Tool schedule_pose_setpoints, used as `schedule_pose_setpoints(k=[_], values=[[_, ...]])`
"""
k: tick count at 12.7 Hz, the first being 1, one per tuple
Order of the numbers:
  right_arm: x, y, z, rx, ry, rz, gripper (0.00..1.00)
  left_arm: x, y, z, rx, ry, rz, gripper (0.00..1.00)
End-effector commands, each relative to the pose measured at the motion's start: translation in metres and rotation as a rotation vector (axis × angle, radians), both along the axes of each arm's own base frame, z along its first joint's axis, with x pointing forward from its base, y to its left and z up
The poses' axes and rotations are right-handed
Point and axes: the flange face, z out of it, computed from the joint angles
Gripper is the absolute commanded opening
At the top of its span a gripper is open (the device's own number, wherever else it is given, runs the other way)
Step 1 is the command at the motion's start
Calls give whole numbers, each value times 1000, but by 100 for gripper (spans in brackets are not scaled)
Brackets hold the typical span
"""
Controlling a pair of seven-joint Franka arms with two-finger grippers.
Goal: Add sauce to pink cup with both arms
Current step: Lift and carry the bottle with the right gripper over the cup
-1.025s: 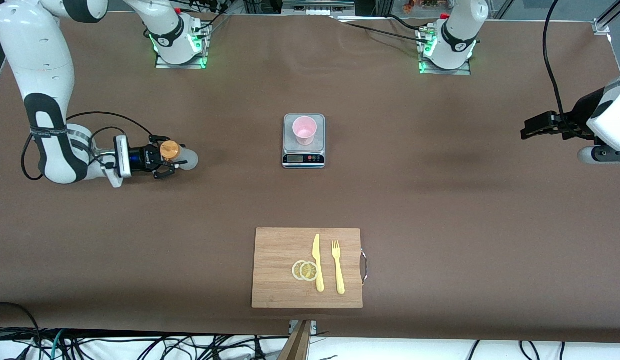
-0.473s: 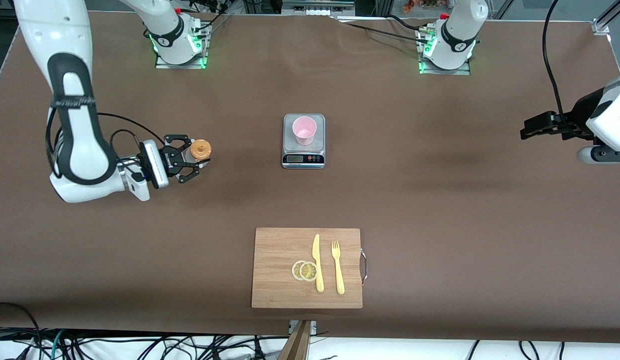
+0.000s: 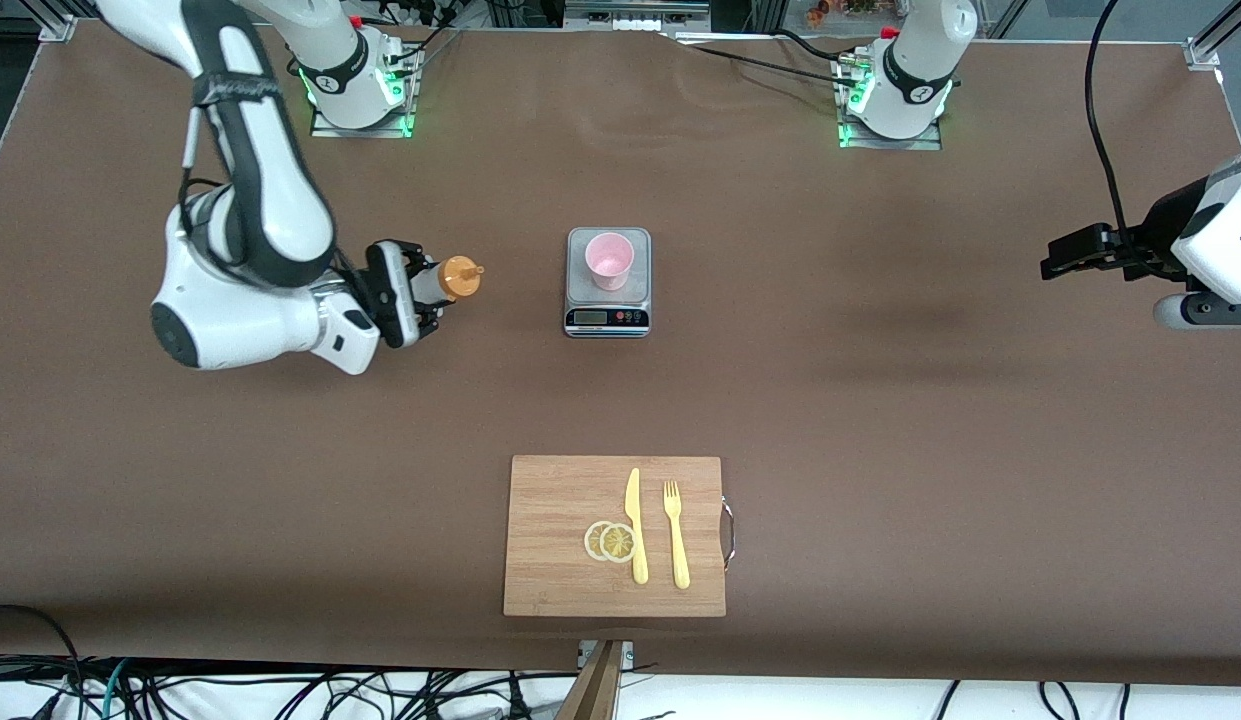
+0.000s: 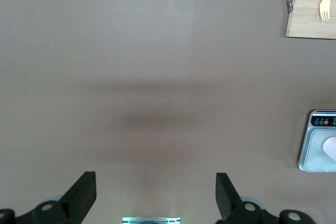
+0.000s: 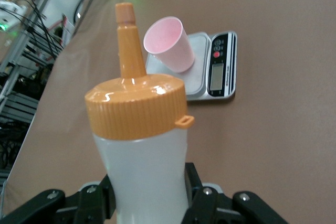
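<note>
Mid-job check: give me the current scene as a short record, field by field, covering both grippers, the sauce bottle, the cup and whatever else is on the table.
right gripper: shut on the sauce bottle, in the air over bare table toward the right arm's end
sauce bottle: tilted, orange nozzle aimed toward the pink cup, not yet over it
pink cup: upright on the scale, mid-table
left gripper: open, holds nothing, waits over the left arm's end of the table
cutting board: nearer to the front camera than the scale; carries lemon slices, knife, fork
</note>
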Motion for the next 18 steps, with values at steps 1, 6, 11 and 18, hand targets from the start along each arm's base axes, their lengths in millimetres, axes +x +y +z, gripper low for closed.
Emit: schedule_pose_setpoints(k=[1, 6, 11, 18], values=[[-19, 39, 14, -184, -31, 5, 19, 0, 1, 2, 14, 4, -22, 100], [-58, 129, 17, -488, -140, -50, 20, 0, 3, 3, 12, 4, -21, 100], [-97, 184, 4, -690, -268, -34, 20, 0, 2, 3, 11, 4, -21, 100], [-142, 229, -16, -869, -423, 21, 21, 0, 2, 2, 11, 5, -21, 100]])
